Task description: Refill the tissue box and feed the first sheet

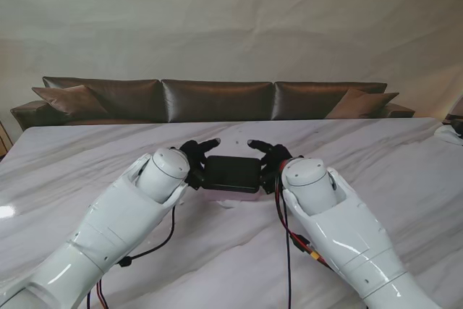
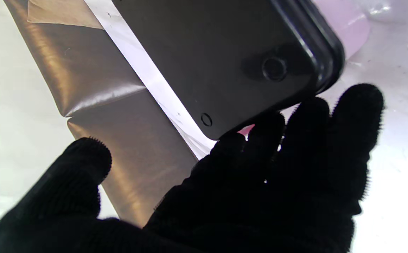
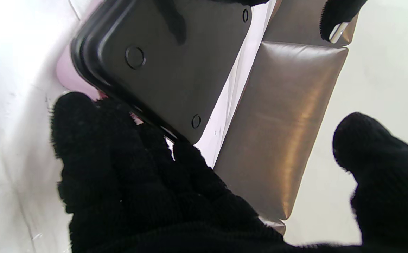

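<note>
Looking down from the stand: both white forearms rise from the near corners and converge at mid-table. Left hand and right hand, both in black gloves, sit on either short end of the black tissue box. Box lies between the hands, roughly centred left-right, long side across the view, dark flat face up.

Left wrist view: fingers are tucked under the box at its corner edge, touching it; thumb stands apart from the box, not on it. Round studs are visible on the dark face, so this looks like the base panel. Call it a cupped support rather than a pinch: fingers contact the box, thumb is free.

Right wrist view mirrors that: fingers press against the rim of the box at its corner, thumb is spread well clear. The left hand's fingertips show at the far end of the box.

Something pale pink shows directly beneath the box in both wrist views, and as a light edge on its near side from the stand. Cannot tell whether it is a tissue pack or part of the box.

Marble table runs out past the hands. Small white object at the far right table edge, too small to identify. Beyond the table, a brown leather sofa against a pale wall.
</note>
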